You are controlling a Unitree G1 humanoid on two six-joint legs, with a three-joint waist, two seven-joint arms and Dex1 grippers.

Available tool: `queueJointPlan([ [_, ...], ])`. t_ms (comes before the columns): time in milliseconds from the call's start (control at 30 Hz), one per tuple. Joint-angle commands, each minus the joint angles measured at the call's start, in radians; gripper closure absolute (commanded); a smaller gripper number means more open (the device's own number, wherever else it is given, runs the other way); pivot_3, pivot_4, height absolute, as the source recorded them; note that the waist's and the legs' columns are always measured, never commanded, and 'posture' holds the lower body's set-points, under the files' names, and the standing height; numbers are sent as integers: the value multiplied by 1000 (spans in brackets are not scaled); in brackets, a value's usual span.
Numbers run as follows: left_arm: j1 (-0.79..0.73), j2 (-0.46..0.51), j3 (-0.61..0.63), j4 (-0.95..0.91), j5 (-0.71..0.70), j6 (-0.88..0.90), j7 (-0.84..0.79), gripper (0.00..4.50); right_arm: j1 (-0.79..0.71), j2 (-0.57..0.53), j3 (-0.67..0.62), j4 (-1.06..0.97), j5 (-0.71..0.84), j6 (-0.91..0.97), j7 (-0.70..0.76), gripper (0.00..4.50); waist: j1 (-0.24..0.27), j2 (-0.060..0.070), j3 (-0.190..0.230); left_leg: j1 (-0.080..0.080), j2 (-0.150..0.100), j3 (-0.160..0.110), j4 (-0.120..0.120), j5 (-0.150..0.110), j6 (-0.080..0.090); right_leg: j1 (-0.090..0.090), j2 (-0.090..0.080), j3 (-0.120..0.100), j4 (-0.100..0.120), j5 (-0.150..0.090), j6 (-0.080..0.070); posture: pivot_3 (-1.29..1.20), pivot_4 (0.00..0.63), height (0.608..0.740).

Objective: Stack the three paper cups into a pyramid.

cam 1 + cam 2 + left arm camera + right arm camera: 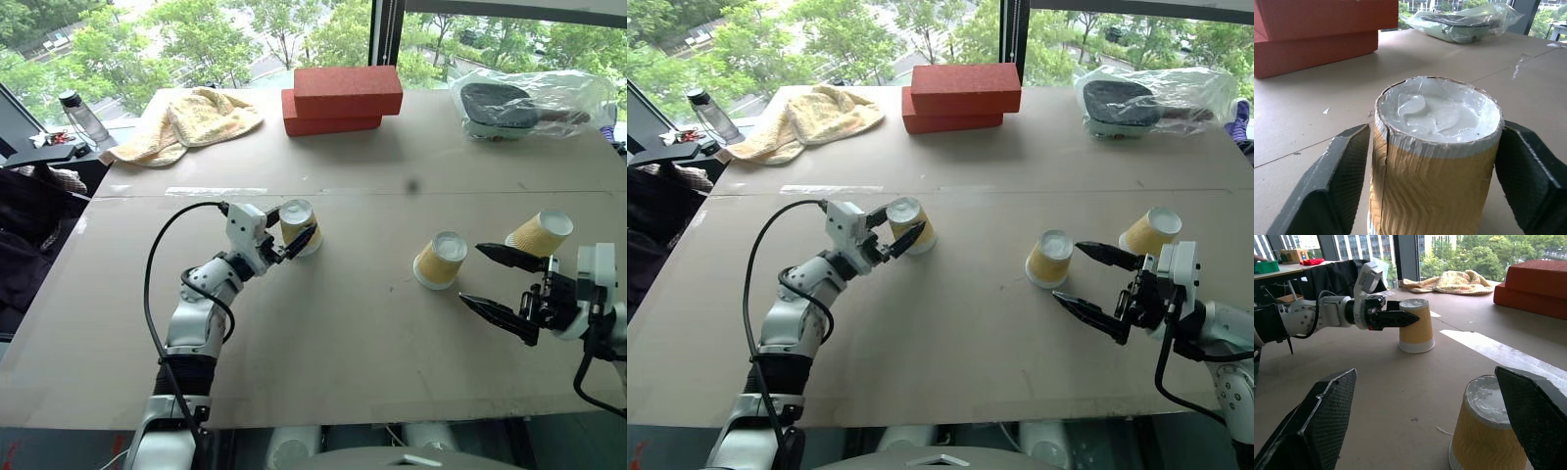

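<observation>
Cardboard-topped table (343, 343), window w/ trees behind (196, 39)

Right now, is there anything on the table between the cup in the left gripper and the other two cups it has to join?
Nothing visible. The left gripper brackets one upside-down cup, and only bare table lies between it and the middle cup. The third cup stands beyond the open right gripper.

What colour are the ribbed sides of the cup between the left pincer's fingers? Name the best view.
Yellow, on the cup between the left pincer; left wrist view.
</observation>
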Motion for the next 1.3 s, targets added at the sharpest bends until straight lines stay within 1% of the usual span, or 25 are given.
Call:
queueJointPlan([
  [33, -5, -5, 16, -32, -28, -35, -21, 2095, 1, 5, -28, -39, 5, -23, -6, 0, 0, 0, 0, 0, 0, 0, 0, 0, 0, 0, 0, 0, 0, 0, 0, 0, 150, 730],
  [67, -6, -6, 20, -36, -31, -42, -22, 2304, 3, 7, -25, -42, 4, -23, -8, 0, 1, 0, 0, 0, 0, 0, 0, 0, 0, 0, 0, 0, 0, 0, 0, 0, 150, 730],
  [200, -16, -10, -8, -58, -28, -51, -48, 2305, 10, 13, -23, -58, 6, -18, -21, 0, 1, 0, 0, 0, 0, 0, 1, 0, 0, 0, 0, 0, 0, 0, 0, 0, 150, 730],
  [367, -32, -13, -125, -90, -7, -24, -147, 2305, 30, 12, -39, -64, 7, -18, -26, 0, 3, 0, 0, -1, 0, -1, 2, 0, 0, 0, 0, -1, 0, 0, 0, 0, 150, 730],
  [500, -95, -69, -219, -31, 30, -53, -190, 2305, 40, 12, -52, -55, 1, -25, -32, 0, 3, 0, 0, -2, 0, -1, 5, 0, 0, 0, 0, -1, 0, 0, 0, 0, 150, 730],
  [667, -180, -156, -281, 72, 81, -67, -175, 2305, 81, 17, -79, -51, -8, -40, -27, 0, 2, 0, 0, -4, -1, -2, 7, 0, 1, 0, 1, -2, 1, 0, 0, 0, 150, 730],
  [767, -187, -174, -300, 81, 75, -57, -207, 2305, 95, 18, -92, -51, -9, -48, -32, 0, -3, 0, 0, -4, -1, -2, 7, -1, 1, 0, 2, 0, 1, 0, 0, 0, 150, 730],
  [900, -184, -168, -324, 79, 72, -27, -247, 2305, 115, 21, -108, -44, -16, -61, -26, 0, 1, 0, 0, -3, 0, -3, 7, -1, 1, 0, 4, -1, 1, 0, 0, 0, 150, 730],
  [1167, -180, -170, -319, 94, 87, -20, -234, 2305, 135, 31, -111, -36, -25, -86, -22, 0, 1, 0, 0, -3, 0, -3, 8, -1, 1, 0, 4, 0, 1, 0, 0, 0, 150, 730],
  [1233, -180, -178, -317, 90, 70, -8, -247, 1228, 139, 31, -108, -41, -28, -87, -23, 0, 1, 0, 0, -4, 0, -3, 8, -1, 1, 0, 4, 0, 1, 0, 0, 0, 150, 730],
  [1300, -181, -186, -318, 85, 67, -14, -253, 590, 143, 30, -112, -49, -25, -85, -26, 0, 1, 0, 0, -3, 0, -3, 8, -1, 1, 0, 4, 0, 1, 0, 0, 0, 150, 730],
])
